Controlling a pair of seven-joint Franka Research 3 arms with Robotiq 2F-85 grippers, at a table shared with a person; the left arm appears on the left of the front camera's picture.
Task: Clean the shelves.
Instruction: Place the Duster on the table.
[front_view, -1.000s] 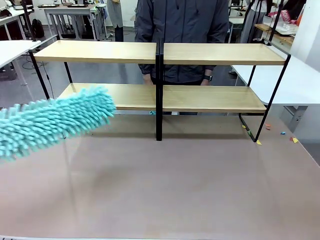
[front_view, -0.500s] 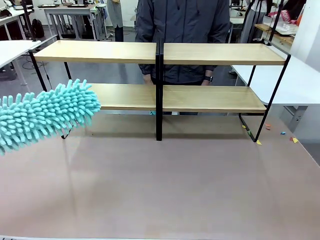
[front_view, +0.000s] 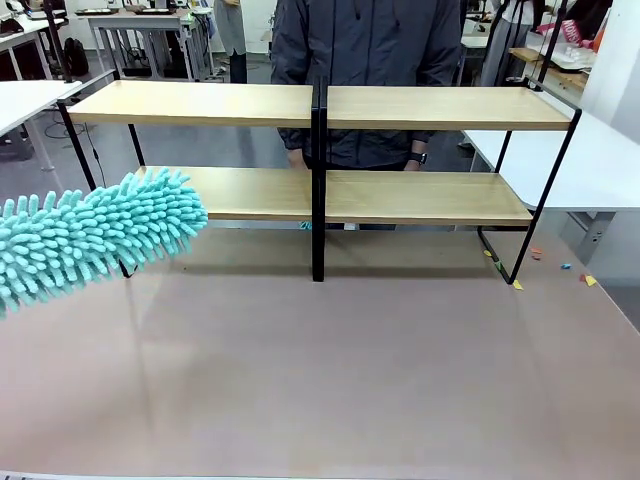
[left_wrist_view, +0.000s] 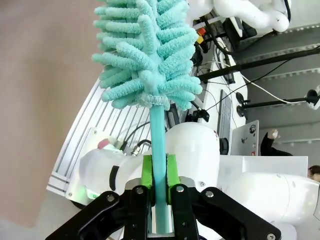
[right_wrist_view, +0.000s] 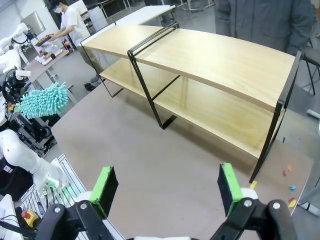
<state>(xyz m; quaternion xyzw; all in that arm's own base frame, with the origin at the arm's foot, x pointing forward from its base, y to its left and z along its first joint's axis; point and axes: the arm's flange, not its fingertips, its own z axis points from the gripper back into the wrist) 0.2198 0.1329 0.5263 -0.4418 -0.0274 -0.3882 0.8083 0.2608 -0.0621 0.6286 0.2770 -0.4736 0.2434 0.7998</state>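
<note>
The table takes up most of the room in front of me, a broad brownish-grey top. At its far side stand the shelves, a wide two-tier rack of light wooden boards in a thin black frame, two sections meeting at a black centre post. Both tiers look bare from the front. A person in a dark jacket stands just behind the rack, hands down near the lower board and a dark watch on one wrist.

From the left edge of the front view a fluffy turquoise duster reaches in at a slant, its tip raised in front of the left end of the lower shelf; whether it touches the board I cannot tell. In the left wrist view the left gripper is clamped tight on the duster's thin turquoise handle, green pads pressed to either side, the shaggy head rising straight up from the fingers.

The right gripper hangs over the near part of the table with its jaws spread wide and nothing between the green pads, looking at the rack from an angle. A few small coloured bits lie on the table near the rack's right foot.
</note>
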